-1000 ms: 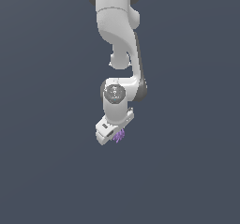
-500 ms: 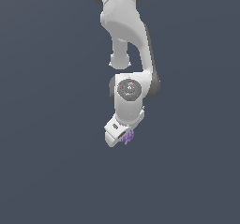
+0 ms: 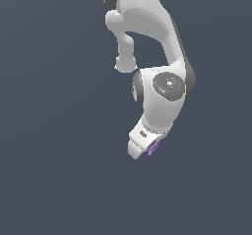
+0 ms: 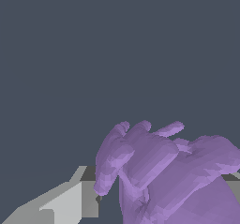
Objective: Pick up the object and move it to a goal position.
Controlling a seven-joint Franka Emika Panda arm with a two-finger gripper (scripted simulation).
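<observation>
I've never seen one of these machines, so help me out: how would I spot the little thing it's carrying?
Follow the big white arm down to the claw at its lowest end. Tucked against that tip sits a tiny purple clump, spiky and jagged. It is the only coloured thing against the white robot and the plain dark grey background.

Open grey space surrounds the gripper [image 3: 147, 149] on every side in the exterior view. Only the purple spiky clump [image 4: 164, 171] crowds its fingers.
</observation>
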